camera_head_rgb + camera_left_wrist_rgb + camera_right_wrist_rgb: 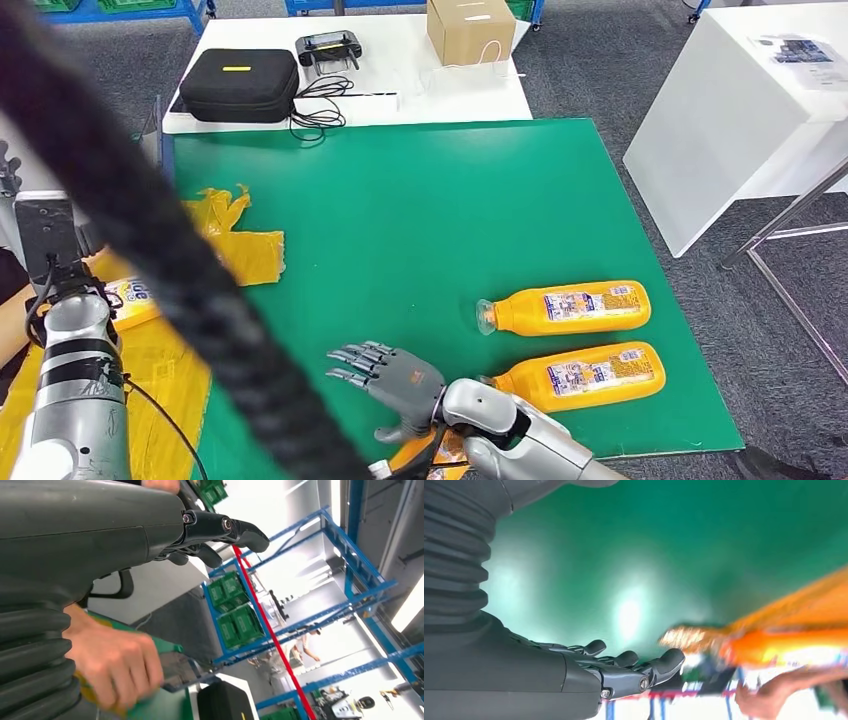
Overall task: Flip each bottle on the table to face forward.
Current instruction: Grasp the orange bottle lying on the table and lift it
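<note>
The work surface is a green mat (420, 210) covering the table in front of me; grey carpet surrounds it. Beyond its far edge stands a white table (400, 95) carrying a black zip case (240, 85), a black controller (328, 47) with a coiled black cable (320, 105), and a cardboard box (470, 28). A second white table (740, 110) stands to the right. A crumpled yellow plastic bag (235, 245) lies at the mat's left edge, and a thick black cable (150, 230) crosses the head view diagonally, close to the camera. Two orange bottles lie on their sides at the near right of the mat, parallel, long axes running left to right, caps pointing left. The farther bottle (565, 307) and the nearer bottle (580, 375) both show white printed labels facing up. My right hand (390, 378) hovers palm down just left of the nearer bottle's cap, fingers (659, 662) extended and slightly apart, holding nothing. My left hand (215, 530) is raised at the left, fingers loosely curled with nothing in them; a person's hand (115, 662) is beside it. Another orange bottle (135, 300) lies at the left near my left arm, partly hidden; its direction cannot be determined. Blue shelving racks with green bins (235, 610) appear in the left wrist view.
</note>
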{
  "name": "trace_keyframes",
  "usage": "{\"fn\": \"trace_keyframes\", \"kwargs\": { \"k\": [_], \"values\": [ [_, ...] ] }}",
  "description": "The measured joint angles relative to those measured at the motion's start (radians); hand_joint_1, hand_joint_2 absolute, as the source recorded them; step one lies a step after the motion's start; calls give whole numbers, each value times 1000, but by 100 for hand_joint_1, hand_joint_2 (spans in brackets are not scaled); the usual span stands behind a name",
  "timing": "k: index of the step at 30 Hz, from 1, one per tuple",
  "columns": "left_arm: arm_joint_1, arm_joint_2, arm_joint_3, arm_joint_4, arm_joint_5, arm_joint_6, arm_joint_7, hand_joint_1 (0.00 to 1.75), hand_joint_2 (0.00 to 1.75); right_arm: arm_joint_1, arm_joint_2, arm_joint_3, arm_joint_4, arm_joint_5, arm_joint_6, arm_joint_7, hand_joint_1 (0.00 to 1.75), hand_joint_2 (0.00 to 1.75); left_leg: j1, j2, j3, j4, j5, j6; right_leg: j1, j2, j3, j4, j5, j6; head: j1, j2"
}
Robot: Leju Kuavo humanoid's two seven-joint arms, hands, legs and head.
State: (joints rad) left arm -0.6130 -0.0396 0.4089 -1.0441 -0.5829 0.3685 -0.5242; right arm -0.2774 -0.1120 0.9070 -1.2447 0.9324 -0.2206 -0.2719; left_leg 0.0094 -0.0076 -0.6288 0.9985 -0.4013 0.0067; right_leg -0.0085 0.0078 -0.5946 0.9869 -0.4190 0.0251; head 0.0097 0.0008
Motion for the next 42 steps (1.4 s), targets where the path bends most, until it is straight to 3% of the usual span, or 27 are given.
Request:
{"fn": "trace_keyframes", "kwargs": {
  "k": [6, 12, 33, 42],
  "values": [
    [1, 0, 20, 0, -21, 6, 0, 0, 175, 76, 7, -109, -182, 53, -89, -9, 0, 175, 0, 0, 0, 0, 0, 0, 0, 0, 0, 0, 0, 0, 0, 0],
    [0, -1, 27, 0, -27, 8, 0, 0, 175, 102, 23, -148, -270, 56, -99, -15, 0, 175, 1, 0, 0, 0, 0, 0, 0, 0, 0, 0, 0, 0, 0, 0],
    [9, -10, 33, 25, -15, 45, -26, 0, 175, 111, 54, -176, -304, 91, -176, -41, 0, 175, 0, 0, 0, 0, 0, 0, 0, 0, 0, 0, 0, 0, 0, 0],
    [87, -30, 37, 52, 77, 32, -91, 0, 175, 123, 77, -197, -304, 92, -264, -39, 0, 175, 0, 2, 0, 0, 0, 0, 0, 0, 0, 0, 0, 0, 0, 0]
  ]
}}
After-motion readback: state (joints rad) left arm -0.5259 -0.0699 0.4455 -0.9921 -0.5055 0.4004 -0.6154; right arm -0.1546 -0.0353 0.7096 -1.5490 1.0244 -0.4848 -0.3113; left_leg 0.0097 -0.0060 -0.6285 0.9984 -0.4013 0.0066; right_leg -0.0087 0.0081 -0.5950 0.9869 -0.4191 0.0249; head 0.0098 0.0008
